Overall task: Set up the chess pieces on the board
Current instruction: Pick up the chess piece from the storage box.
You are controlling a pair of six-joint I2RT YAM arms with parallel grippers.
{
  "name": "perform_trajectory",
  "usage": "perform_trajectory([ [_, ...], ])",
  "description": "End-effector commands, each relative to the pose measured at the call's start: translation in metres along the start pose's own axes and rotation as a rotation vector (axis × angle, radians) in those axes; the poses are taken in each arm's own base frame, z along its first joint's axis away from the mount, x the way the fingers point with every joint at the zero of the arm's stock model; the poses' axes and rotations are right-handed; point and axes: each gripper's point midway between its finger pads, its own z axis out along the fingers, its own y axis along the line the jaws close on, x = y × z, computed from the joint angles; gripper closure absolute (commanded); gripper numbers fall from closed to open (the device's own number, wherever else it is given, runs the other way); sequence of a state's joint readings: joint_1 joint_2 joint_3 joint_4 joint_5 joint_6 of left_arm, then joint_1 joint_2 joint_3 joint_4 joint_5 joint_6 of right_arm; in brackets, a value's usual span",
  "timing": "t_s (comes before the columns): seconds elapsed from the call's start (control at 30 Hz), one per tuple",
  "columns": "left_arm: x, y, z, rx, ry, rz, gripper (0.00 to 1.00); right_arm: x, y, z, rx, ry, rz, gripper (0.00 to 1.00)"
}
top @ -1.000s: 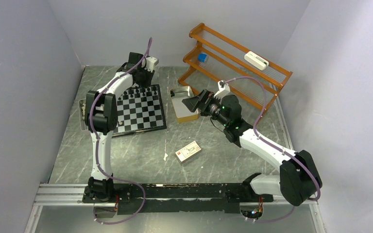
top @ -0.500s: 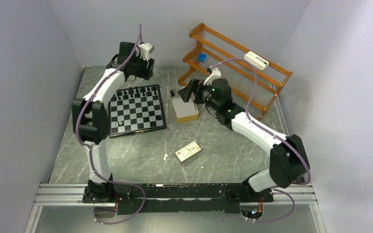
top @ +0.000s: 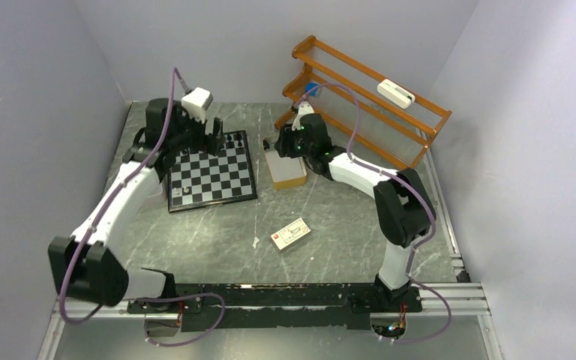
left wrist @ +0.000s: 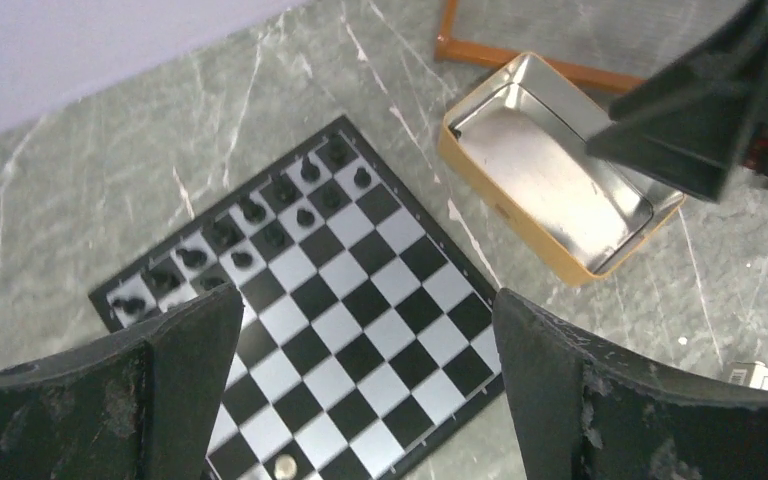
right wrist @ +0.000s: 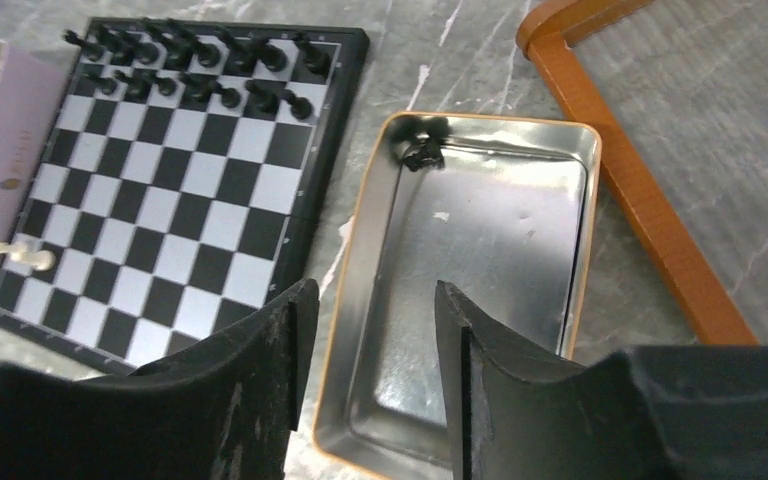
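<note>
The board (top: 217,180) lies at the back left of the table. Black chess pieces (right wrist: 190,65) fill its two far rows, and two pale pieces stand near its front left corner. My left gripper (left wrist: 368,305) hangs open above the board's middle with nothing between its fingers. Over the tan tin (right wrist: 500,260) just right of the board, my right gripper (right wrist: 373,295) has its jaws apart by a narrow gap, empty. A single black piece (right wrist: 422,150) lies in the tin's far corner.
An orange wooden rack (top: 367,97) stands behind the tin, carrying a white object (top: 395,93) and a blue one (top: 313,88). A small card box (top: 290,233) lies mid-table. A purple tray (right wrist: 10,140) borders the board's left side.
The left gripper let go at the board's far rows, opened wide and drew back over the board. The right arm reached in over the tin and its jaws narrowed.
</note>
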State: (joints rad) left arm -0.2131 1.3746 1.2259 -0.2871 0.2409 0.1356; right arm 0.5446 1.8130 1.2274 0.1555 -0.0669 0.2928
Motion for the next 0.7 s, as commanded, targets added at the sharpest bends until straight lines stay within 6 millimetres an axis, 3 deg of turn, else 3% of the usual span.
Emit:
perform_trajectory([
  [0.0,0.012,0.01,-0.035,-0.137,-0.052,-0.112,0.01,-0.006,-0.008,0.027,0.029,-0.019,-0.049,0.52],
  [0.17,0.051,0.014,-0.07,-0.253,0.007,-0.201,0.01,0.001,-0.017,0.048,0.085,-0.047,0.1,0.57],
  [0.33,0.076,0.02,-0.105,-0.365,-0.056,-0.223,0.01,0.009,-0.031,0.065,0.177,-0.078,0.283,0.56],
  [0.47,0.074,0.027,-0.124,-0.432,-0.105,-0.223,0.01,0.015,-0.027,0.079,0.201,-0.106,0.354,0.55],
  [0.67,0.071,0.017,-0.119,-0.379,-0.102,-0.21,0.01,0.025,-0.024,0.1,0.237,-0.123,0.418,0.56],
])
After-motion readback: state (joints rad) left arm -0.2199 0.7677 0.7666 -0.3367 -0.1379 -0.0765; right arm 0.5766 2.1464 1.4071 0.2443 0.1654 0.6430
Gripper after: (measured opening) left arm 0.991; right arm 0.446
